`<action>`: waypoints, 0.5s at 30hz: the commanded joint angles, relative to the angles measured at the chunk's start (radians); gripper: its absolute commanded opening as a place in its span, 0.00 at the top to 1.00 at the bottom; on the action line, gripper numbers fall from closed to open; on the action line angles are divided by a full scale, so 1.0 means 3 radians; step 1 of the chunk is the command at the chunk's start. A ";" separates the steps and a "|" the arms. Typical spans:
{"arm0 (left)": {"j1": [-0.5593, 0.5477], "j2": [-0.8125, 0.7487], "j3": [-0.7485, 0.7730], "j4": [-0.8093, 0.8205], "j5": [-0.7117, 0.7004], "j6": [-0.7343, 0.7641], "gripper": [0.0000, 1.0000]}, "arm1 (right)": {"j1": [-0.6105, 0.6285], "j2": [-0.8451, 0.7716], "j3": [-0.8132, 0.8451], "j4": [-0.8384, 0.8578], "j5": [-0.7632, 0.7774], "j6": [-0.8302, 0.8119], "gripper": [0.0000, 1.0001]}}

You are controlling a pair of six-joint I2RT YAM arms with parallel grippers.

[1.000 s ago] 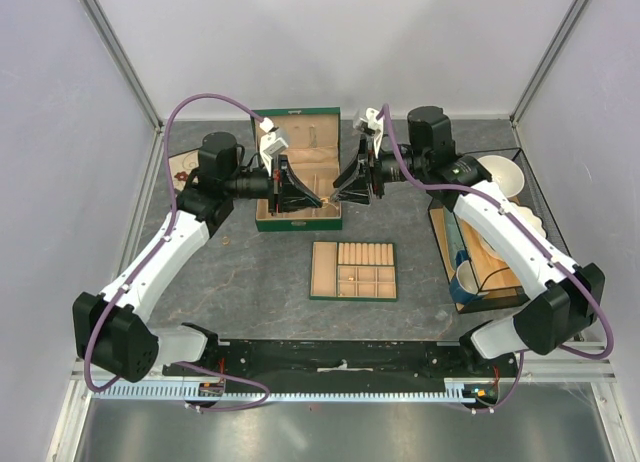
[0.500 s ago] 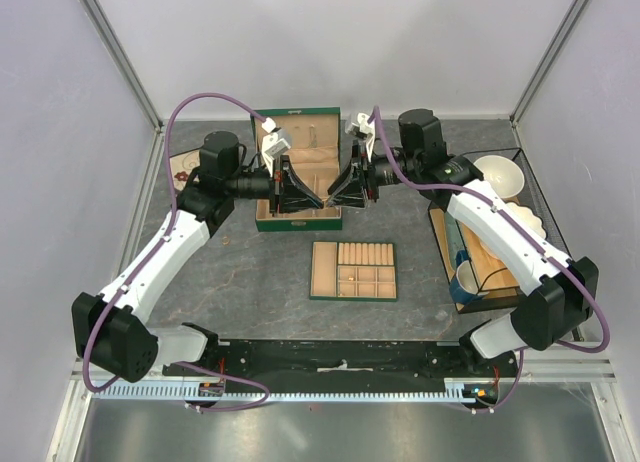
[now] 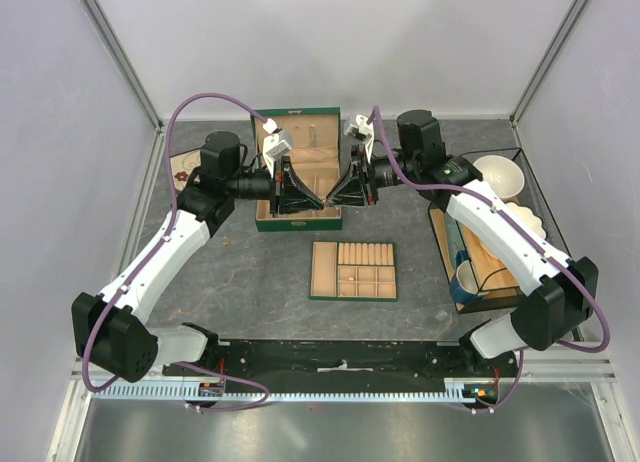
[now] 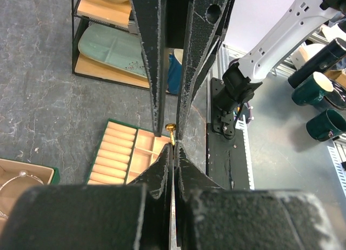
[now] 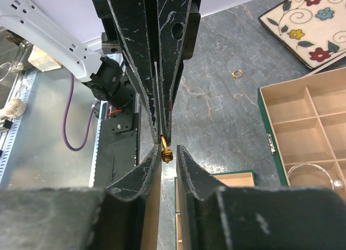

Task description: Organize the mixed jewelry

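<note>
Two arms, left arm and right arm: white shells between black joint housings, a purple cable looped along each, bolted to a black base plate. Jaws black, tapered, pale-scuffed, a round hole in one side.

Black is dominating here: the left gripper and the right gripper are both showing matte black, flecked with whitish scuffs. The small gold piece is gleaming warm yellow against them. The table is showing mottled grey with pale veining. The jewelry box is showing deep green outside and tan inside, and the tray is matching it, tan with a green rim. The bangle is glinting silvery-white. The left arm and right arm are showing white with black joints, their cables running purple. A tile is showing cream with red, blue and yellow flowers and dark swirls.
</note>
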State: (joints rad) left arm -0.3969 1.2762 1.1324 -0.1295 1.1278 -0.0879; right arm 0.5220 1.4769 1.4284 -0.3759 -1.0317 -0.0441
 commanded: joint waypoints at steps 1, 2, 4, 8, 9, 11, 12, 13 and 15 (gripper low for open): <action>-0.0042 -0.0005 0.0127 -0.0003 0.0081 0.0114 0.99 | 0.0014 0.0022 0.0152 0.0092 -0.0043 -0.0007 0.82; -0.0042 0.0000 0.0127 0.0002 0.0081 0.0114 0.98 | 0.0014 0.0011 0.0147 0.0092 -0.0033 -0.0001 0.91; -0.0047 0.0000 0.0122 -0.0003 0.0086 0.0114 0.98 | 0.0024 -0.0004 0.0147 0.0087 -0.0018 0.0009 0.96; -0.0047 0.0010 0.0132 -0.0003 0.0060 0.0114 0.98 | 0.0039 -0.0029 0.0137 0.0092 0.0094 0.0019 1.00; -0.0047 0.0005 0.0132 -0.0008 0.0030 0.0104 0.98 | 0.0044 -0.0040 0.0122 0.0092 0.0130 0.0019 1.00; -0.0047 -0.0010 0.0127 0.0002 -0.0032 0.0089 0.82 | 0.0049 -0.0086 0.0112 0.0092 0.0217 0.0014 1.00; -0.0042 -0.0025 0.0122 0.0007 -0.0128 0.0084 0.70 | 0.0044 -0.0101 0.0096 0.0077 0.0349 0.0019 1.00; -0.0037 -0.0066 0.0117 0.0017 -0.0195 0.0073 0.67 | 0.0049 -0.0142 0.0086 0.0067 0.0401 -0.0006 1.00; 0.0014 -0.0122 0.0051 0.0150 -0.0369 -0.0028 0.46 | 0.0049 -0.0188 0.0060 0.0041 0.0605 -0.0022 1.00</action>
State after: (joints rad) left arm -0.4007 1.2781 1.1324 -0.1310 1.0927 -0.0814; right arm 0.5316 1.4731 1.4292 -0.3828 -0.9638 -0.0319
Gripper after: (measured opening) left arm 0.420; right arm 0.020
